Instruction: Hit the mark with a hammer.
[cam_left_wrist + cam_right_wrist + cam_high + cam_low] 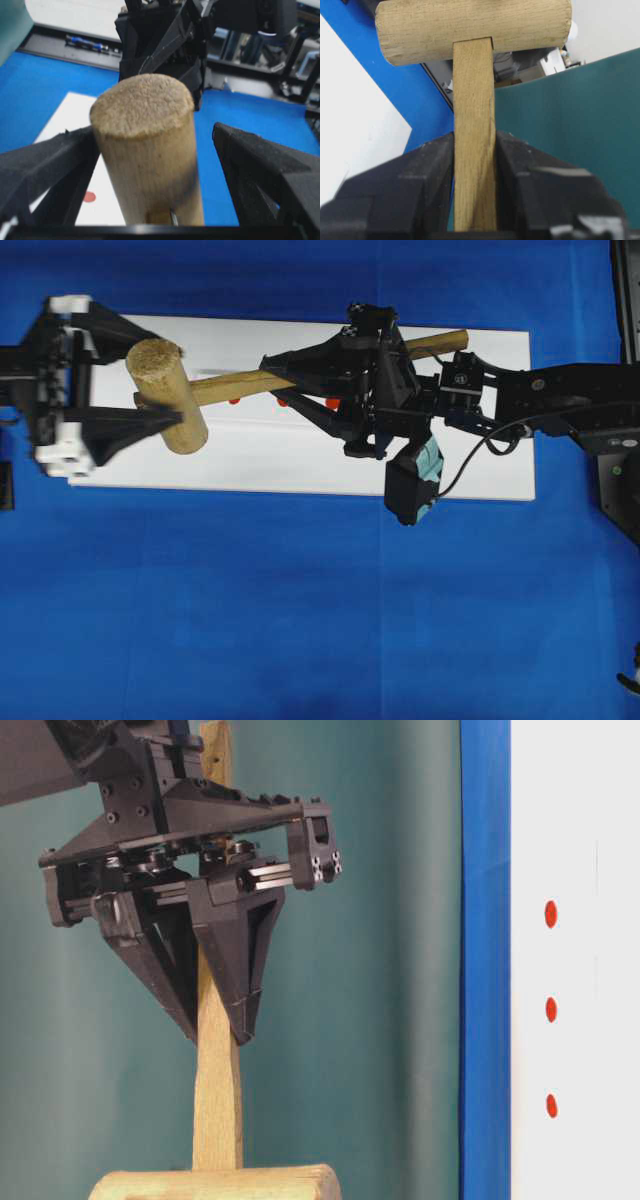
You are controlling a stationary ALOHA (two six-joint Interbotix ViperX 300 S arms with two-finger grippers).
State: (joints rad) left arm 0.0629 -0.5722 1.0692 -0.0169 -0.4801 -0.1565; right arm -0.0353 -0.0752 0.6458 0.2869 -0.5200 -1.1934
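Observation:
The hammer (pixel 165 395) is a light-wood mallet. Its thick head is over the left end of the white board (pixel 300 460), and its flat handle (pixel 440 342) runs right. My right gripper (pixel 272 380) is shut on the handle, which the right wrist view shows between its fingers (pixel 474 145) and the table-level view shows too (pixel 217 1035). My left gripper (pixel 165 380) stands open around the head (pixel 145 150). Its left finger (pixel 45 165) is close against the wood and its right finger (pixel 260 165) stands apart. Red marks (pixel 233 400) (pixel 550 1009) (pixel 89 196) dot the board, partly hidden under the handle.
The white board lies on a blue cloth (pixel 300 620). The right arm (pixel 560 400) reaches in from the right edge, and its wrist camera (pixel 415 480) hangs over the board's front edge. A dark-green backdrop (pixel 380 970) stands behind.

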